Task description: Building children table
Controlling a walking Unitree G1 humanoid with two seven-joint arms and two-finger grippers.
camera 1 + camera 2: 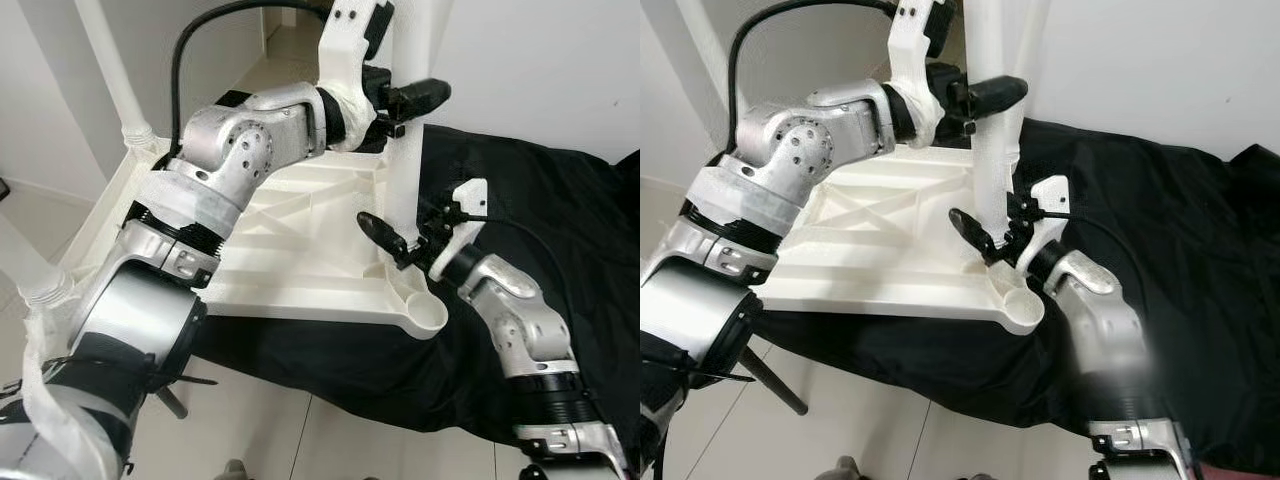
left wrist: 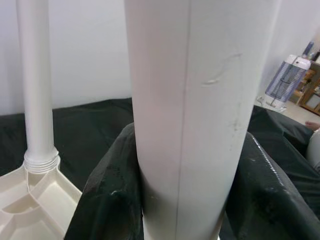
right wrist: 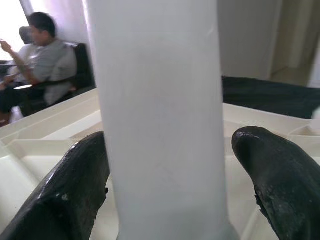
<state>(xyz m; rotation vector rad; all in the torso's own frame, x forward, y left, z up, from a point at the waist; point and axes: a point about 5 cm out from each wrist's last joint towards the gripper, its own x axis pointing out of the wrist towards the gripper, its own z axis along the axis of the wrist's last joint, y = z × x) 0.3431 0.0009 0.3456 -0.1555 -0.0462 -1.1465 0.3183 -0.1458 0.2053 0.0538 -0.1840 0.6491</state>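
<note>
A white plastic table top (image 1: 300,270) lies upside down on a black cloth. A white leg (image 1: 405,170) stands upright near its front right corner. My left gripper (image 1: 410,105) is shut on the upper part of this leg; in the left wrist view both fingers (image 2: 107,200) press against the leg (image 2: 200,115). Low on the same leg, my right gripper (image 1: 395,237) straddles it and is open. In the right wrist view one finger (image 3: 75,190) touches the leg (image 3: 160,115) and the other stands slightly off it. Beside the leg is a round corner socket (image 1: 430,315) with nothing in it.
Two more white legs (image 1: 110,70) (image 1: 25,260) stand in the table top's left corners. The black cloth (image 1: 560,230) spreads to the right, against a white wall. Light floor tiles (image 1: 260,420) lie in front. A person (image 3: 40,55) sits in the background.
</note>
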